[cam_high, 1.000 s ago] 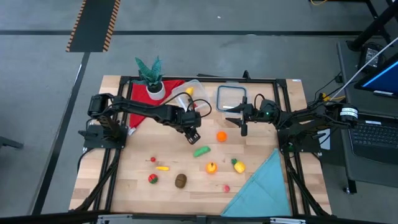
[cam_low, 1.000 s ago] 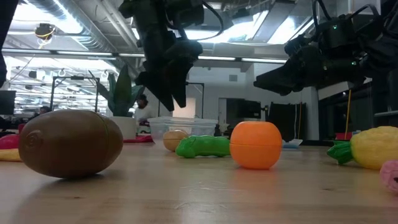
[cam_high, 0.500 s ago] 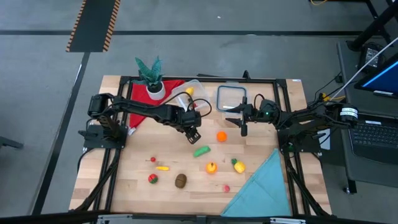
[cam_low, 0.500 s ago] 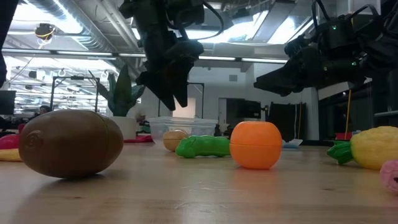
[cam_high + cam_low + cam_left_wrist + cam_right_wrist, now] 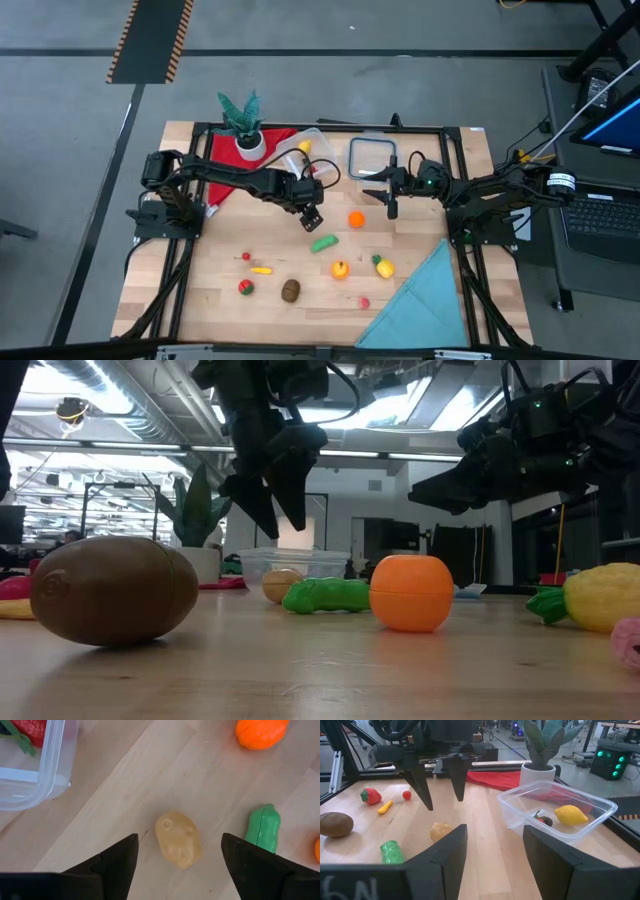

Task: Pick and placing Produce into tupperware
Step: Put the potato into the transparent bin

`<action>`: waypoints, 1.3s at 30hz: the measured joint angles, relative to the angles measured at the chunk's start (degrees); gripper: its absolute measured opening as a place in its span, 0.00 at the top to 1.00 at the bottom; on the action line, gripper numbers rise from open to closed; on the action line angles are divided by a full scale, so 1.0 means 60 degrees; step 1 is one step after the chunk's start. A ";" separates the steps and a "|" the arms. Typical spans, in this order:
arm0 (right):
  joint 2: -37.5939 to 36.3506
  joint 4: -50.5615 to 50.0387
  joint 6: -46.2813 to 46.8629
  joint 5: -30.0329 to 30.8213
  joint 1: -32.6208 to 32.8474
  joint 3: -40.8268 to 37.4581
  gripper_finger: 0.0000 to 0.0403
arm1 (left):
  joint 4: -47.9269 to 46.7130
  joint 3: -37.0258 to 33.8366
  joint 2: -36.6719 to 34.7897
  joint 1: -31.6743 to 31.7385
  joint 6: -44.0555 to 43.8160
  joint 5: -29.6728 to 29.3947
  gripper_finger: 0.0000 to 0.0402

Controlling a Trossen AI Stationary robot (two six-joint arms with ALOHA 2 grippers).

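In the high view the tan potato directly beneath the open left pincer (image 5: 312, 216) is covered by that pincer. In the left wrist view the tupperware (image 5: 50, 767) is cut off by the picture's edge, showing only one corner, and the red item (image 5: 31, 730) inside it is partly cropped. The orange fruit (image 5: 260, 731) beyond the left pincer is likewise cropped. In the low view the brown kiwi (image 5: 112, 589) is cut off from the table behind it; the right pincer's (image 5: 450, 482) fingertips merge into one dark shape.
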 joint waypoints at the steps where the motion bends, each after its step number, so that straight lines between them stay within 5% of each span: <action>1: 0.0000 0.0004 -0.0001 0.0000 -0.0002 0.0000 0.51 | 0.0001 0.0000 -0.0002 -0.0001 0.0000 0.0002 0.31; 39: 0.0026 0.0044 0.0006 0.0007 0.0131 -0.0004 0.51 | 0.0408 -0.0015 0.0963 -0.0159 -0.1824 0.0194 0.33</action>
